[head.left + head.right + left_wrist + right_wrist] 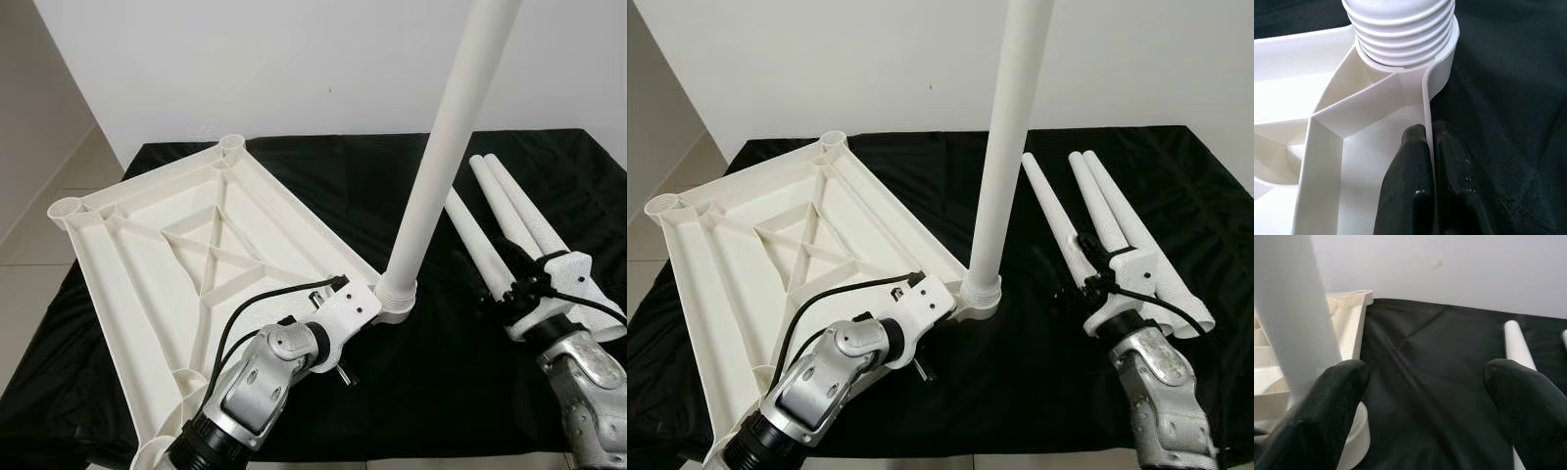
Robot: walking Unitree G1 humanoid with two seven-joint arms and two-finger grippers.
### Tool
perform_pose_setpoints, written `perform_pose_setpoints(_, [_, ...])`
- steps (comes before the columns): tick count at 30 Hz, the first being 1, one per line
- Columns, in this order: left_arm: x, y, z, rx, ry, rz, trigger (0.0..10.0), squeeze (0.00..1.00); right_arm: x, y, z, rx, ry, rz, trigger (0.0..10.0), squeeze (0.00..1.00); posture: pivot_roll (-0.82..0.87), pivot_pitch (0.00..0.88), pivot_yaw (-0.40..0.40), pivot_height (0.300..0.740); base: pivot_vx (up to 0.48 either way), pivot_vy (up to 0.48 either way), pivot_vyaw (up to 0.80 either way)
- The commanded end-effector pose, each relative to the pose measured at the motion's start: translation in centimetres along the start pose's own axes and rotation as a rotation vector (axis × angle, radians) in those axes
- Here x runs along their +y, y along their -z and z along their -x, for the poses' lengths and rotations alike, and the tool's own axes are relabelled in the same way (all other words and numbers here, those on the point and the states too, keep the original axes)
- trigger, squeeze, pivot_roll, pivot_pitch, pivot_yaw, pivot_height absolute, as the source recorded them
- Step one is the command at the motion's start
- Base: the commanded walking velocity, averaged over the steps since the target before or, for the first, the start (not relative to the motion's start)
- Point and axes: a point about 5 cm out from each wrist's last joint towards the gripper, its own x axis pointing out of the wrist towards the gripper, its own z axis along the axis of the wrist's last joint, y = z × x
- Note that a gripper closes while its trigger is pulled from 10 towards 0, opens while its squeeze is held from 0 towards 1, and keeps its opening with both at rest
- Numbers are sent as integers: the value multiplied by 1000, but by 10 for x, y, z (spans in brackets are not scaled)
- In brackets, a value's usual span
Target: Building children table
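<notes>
Nearest the camera, the left pincer (1427, 161) pinches the thin rim of the upturned white ribbed plastic tabletop (147, 264) beside one upright smooth leg (446, 157), its top cut off. The right pincer (1425, 396) is spread above black cloth (441, 372). Three loose legs (1097, 225) lie beyond.

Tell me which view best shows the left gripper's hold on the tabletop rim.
The left wrist view: the left gripper pinches the tabletop rim beside the threaded leg. The eye views show its wrist there, fingers hidden.
</notes>
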Motion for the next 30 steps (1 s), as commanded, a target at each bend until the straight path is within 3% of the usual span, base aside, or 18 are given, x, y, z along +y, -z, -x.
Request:
perform_pose_setpoints(1, [-4,4,-4,-1,42,-16,10000,0,10,-1,0,14,-90,-30,10000,0,-189,110,80,740,0,0,0])
perform_pose_setpoints(4, [-3,4,-4,0,42,-20,10000,0,14,-1,1,31,-138,-31,10000,0,-189,110,80,740,0,0,0])
perform_pose_setpoints(5, [-3,3,-5,-2,43,-24,10000,0,22,-2,-4,43,-210,-32,10000,0,-177,106,72,740,0,0,0])
perform_pose_setpoints(10, [-5,2,-6,-6,48,-32,10000,0,26,-2,-17,43,-281,-33,10000,0,-155,98,60,740,0,0,0])
perform_pose_setpoints(30, [-6,0,-7,-13,39,-41,10000,0,32,2,-52,36,-385,-44,10000,0,-104,70,14,740,0,0,0])
